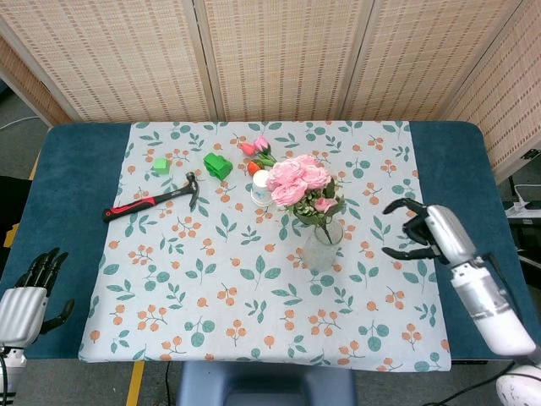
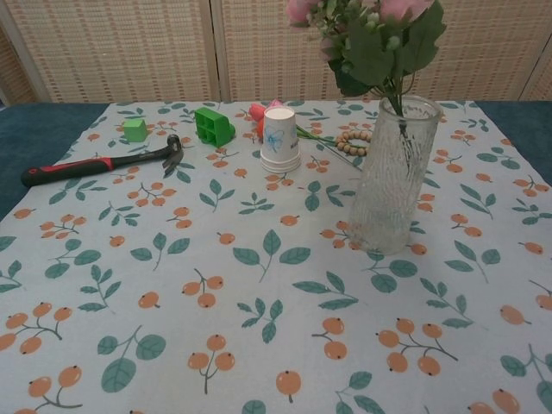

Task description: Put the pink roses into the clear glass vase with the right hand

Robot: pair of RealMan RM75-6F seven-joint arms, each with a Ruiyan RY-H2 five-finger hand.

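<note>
Fingers (image 1: 404, 228) of the right hand (image 1: 427, 230) are spread and curled around nothing, well clear of the flowers and out over the right side of the counter (image 1: 76, 254); the left hand (image 1: 25, 298) hangs off the near left corner, fingers apart and holding nothing. Judging from how things lie, the placing is done: the bunch of pink fabric roses (image 1: 297, 180) stands with its green stems down inside the tall clear ribbed glass vase (image 1: 322, 245), which sits upright right of the counter's middle. What remains is a clean retreat, so the right arm should draw off toward the right edge without swinging back past the blooms, since a tall narrow vase with a heavy head probably tips easily

Only the head view shows either hand, and it shows the blooms leaning toward the far left. Only the chest view shows the stems running down inside the glass, the vase base flat on the cloth, and a beaded bracelet (image 2: 352, 141) behind it. Farther off lie a red-handled hammer (image 1: 152, 200), a white paper cup (image 1: 263, 187), two green blocks (image 1: 217, 165) and a pink tulip (image 1: 259, 150)
</note>
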